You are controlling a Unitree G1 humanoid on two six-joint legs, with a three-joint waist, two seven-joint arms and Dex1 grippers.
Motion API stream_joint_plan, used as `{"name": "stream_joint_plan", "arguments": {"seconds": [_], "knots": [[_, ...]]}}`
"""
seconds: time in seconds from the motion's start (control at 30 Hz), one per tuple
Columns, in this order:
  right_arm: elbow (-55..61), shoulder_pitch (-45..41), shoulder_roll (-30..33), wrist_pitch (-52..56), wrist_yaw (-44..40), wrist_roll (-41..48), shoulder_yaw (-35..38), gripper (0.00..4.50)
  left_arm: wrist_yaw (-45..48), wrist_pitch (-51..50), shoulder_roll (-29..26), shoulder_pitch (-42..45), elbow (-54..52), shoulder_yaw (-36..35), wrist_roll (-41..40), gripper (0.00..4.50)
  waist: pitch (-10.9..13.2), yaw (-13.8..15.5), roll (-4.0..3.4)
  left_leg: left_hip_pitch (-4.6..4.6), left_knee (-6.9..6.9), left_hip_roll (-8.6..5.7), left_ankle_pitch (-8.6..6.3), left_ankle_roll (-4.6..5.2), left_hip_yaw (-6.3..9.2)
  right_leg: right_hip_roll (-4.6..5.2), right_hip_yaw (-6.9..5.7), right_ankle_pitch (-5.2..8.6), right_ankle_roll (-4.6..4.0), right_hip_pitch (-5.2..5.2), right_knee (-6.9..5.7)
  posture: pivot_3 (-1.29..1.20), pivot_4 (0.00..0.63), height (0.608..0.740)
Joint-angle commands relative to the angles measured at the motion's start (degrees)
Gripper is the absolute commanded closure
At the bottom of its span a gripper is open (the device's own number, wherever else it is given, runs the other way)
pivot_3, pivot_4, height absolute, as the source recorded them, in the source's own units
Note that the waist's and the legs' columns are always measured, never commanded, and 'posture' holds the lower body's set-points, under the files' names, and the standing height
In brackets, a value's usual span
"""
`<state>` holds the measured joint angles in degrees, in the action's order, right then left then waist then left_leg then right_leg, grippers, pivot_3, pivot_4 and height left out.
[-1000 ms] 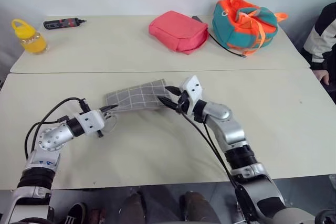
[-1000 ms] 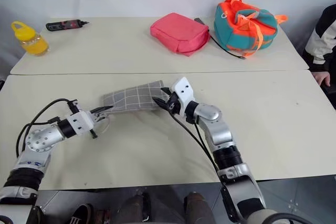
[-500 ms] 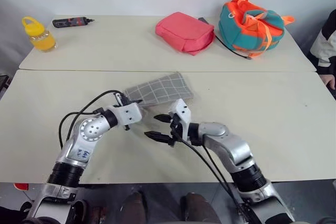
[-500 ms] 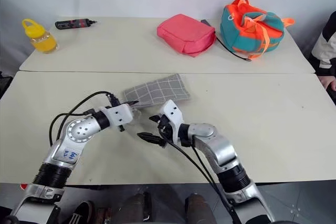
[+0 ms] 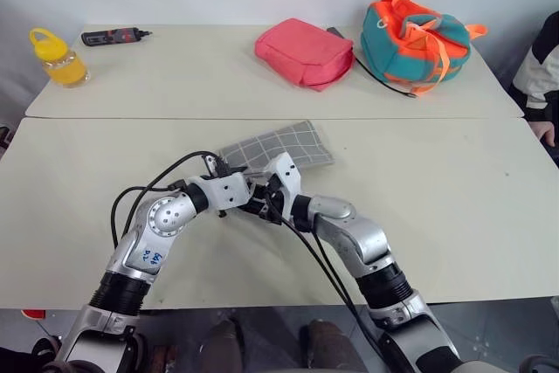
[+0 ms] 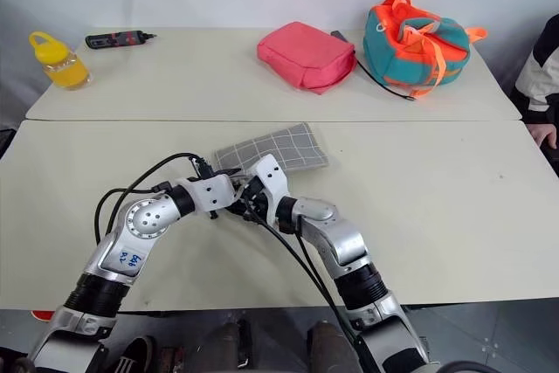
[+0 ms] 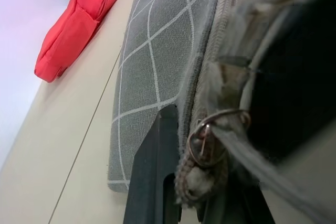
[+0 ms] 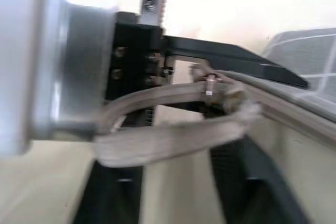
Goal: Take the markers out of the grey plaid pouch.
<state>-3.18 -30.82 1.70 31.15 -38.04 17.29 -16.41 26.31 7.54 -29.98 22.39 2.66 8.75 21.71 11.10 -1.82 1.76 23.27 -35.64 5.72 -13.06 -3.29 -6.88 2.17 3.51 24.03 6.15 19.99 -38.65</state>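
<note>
Pinching grey plaid pouch [image 5: 278, 145] corner, left gripper [image 5: 245, 189] (pressed together), right gripper [image 5: 262, 204] state unclear

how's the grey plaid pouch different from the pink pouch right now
The grey plaid pouch is thin, flat, with white grid lines; the pink pouch is plain and puffy. The grey one lies on the near table with the left pincer shut on its end; the pink one sits untouched on the far table. Both are fabric and rectangular.

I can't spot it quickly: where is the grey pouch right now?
The grey pouch lies mid-table on the near table, its near end at the left gripper, with the pink pouch behind it.
</note>
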Motion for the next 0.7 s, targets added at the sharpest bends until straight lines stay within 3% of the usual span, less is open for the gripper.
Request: {"name": "stream_joint_plan", "arguments": {"seconds": [0.03, 0.5, 0.63, 0.7], "knots": [[0.4, -0.8, 0.7, -1.7, -0.9, -0.2, 0.4, 4.47, -0.2, 0.1, -0.1, 0.2, -2.0, -0.2, -0.6, 4.50, 0.0, 0.0, 0.00, 0.00, 0.00, 0.00, 0.00, 0.00, -0.01, 0.00, 0.00, 0.00, 0.00, 0.00, 0.00, 0.00, 0.150, 0.740], [-1.3, -1.3, 9.2, -2.9, -2.8, 0.1, 6.9, 4.47, -0.1, 4.5, -8.5, -4.7, 0.0, -6.9, -4.8, 4.50, 0.0, -1.3, 0.01, 0.02, 0.06, 0.04, -0.03, 0.00, -0.07, 0.01, 0.07, -0.01, -0.01, 0.10, 0.01, 0.00, 0.150, 0.740], [-0.8, -1.3, 10.2, -2.8, -4.9, 0.9, 7.3, 4.47, 0.6, 3.0, -7.3, -5.1, 1.1, -9.6, -10.3, 4.50, 0.0, -1.5, 0.01, 0.03, 0.10, 0.07, -0.03, 0.00, -0.06, 0.00, 0.14, -0.01, -0.01, 0.24, -0.07, 0.00, 0.150, 0.740], [1.0, -0.6, 9.5, -0.8, -7.5, 3.5, 6.4, 4.11, 0.5, 3.0, -6.7, -4.1, 1.0, -8.5, -9.6, 4.50, 0.0, -1.4, 0.01, 0.03, 0.10, 0.07, -0.03, 0.00, -0.06, 0.00, 0.15, -0.01, -0.01, 0.25, -0.07, 0.00, 0.150, 0.740]]}}
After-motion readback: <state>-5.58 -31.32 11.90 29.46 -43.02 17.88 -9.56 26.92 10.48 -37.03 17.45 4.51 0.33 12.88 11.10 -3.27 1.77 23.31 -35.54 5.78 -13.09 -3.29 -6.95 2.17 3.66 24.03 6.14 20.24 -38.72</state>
